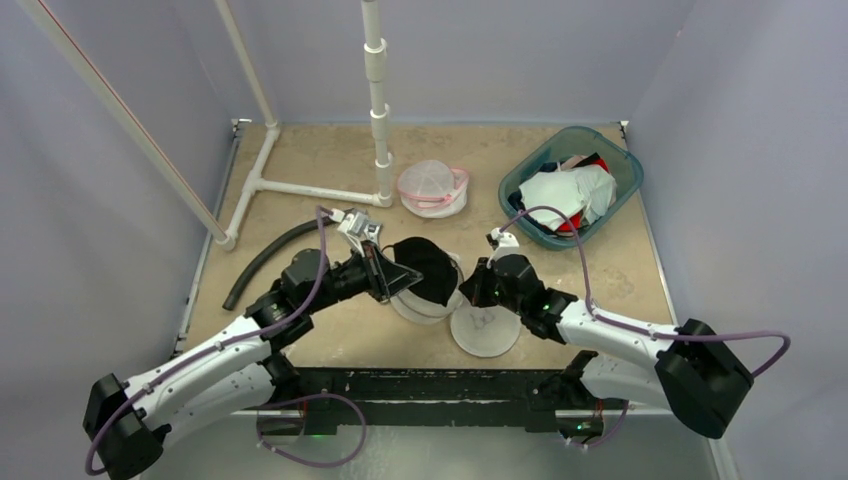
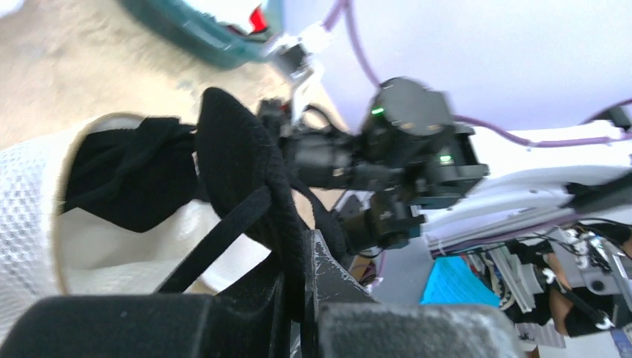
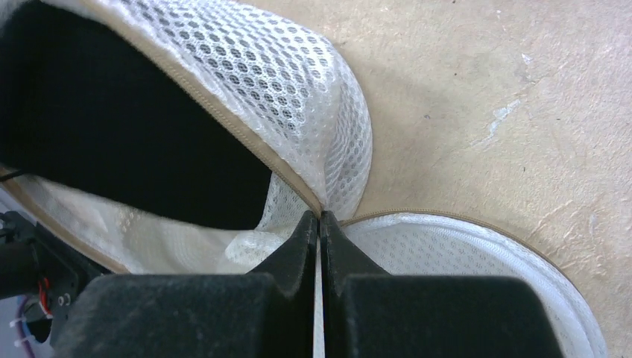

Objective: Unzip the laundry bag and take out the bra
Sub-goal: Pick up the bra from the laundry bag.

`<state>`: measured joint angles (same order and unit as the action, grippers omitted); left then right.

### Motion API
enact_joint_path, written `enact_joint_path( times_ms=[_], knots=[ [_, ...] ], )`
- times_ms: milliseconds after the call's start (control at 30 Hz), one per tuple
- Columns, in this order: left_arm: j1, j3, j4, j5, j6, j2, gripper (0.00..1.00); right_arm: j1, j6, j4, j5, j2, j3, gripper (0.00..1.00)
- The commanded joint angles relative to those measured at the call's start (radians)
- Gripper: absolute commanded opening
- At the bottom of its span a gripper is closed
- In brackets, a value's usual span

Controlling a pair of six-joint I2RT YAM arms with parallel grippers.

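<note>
The white mesh laundry bag (image 1: pixel 428 306) lies unzipped at the table's middle, its round lid (image 1: pixel 485 331) folded down toward me. A black bra (image 1: pixel 425 264) sticks partly out of the opening. My left gripper (image 1: pixel 386 279) is shut on the bra's cup edge (image 2: pixel 238 160), with a strap hanging below; in the left wrist view the jaws (image 2: pixel 309 250) pinch the fabric beside the bag (image 2: pixel 30 216). My right gripper (image 1: pixel 470 290) is shut on the bag's seam where body and lid meet (image 3: pixel 320 216). The right wrist view shows mesh (image 3: pixel 298 67) with the bra (image 3: pixel 112 127) dark inside.
A teal basket (image 1: pixel 617 160) of clothes stands at the back right. A pink-trimmed mesh bag (image 1: pixel 433 187) sits behind the laundry bag. A white pipe frame (image 1: pixel 378 100) rises at the back, and a black hose (image 1: pixel 262 262) lies at the left.
</note>
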<state>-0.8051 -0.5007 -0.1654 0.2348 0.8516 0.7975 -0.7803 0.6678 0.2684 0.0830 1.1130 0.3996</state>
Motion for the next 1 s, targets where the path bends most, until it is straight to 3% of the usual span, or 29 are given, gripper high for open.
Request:
enact_joint_path(
  times_ms=[0, 400, 600, 733, 767, 833, 967],
  knots=[
    [0.002, -0.132, -0.016, 0.091, -0.062, -0.040, 0.00, 0.006, 0.034, 0.033, 0.045, 0.005, 0.008, 0.00],
    [0.003, -0.435, 0.087, 0.098, -0.183, 0.010, 0.00, 0.005, 0.029, 0.032, 0.035, -0.003, 0.019, 0.00],
    [0.002, -0.500, 0.081, 0.111, -0.194, 0.027, 0.00, 0.006, 0.030, 0.014, 0.033, -0.033, 0.018, 0.00],
    [0.002, -0.586, 0.194, 0.098, -0.292, 0.034, 0.00, 0.005, 0.016, -0.032, 0.022, -0.125, 0.032, 0.44],
    [0.003, -0.615, 0.233, 0.096, -0.325, 0.035, 0.00, 0.006, 0.003, -0.056, 0.020, -0.152, 0.045, 0.51],
    [0.003, -0.680, 0.294, 0.105, -0.401, 0.042, 0.00, 0.005, -0.029, -0.120, 0.025, -0.199, 0.088, 0.60],
    [0.003, -0.888, 0.539, 0.084, -0.640, 0.095, 0.00, 0.006, -0.101, -0.281, 0.062, -0.283, 0.203, 0.67]
  ],
)
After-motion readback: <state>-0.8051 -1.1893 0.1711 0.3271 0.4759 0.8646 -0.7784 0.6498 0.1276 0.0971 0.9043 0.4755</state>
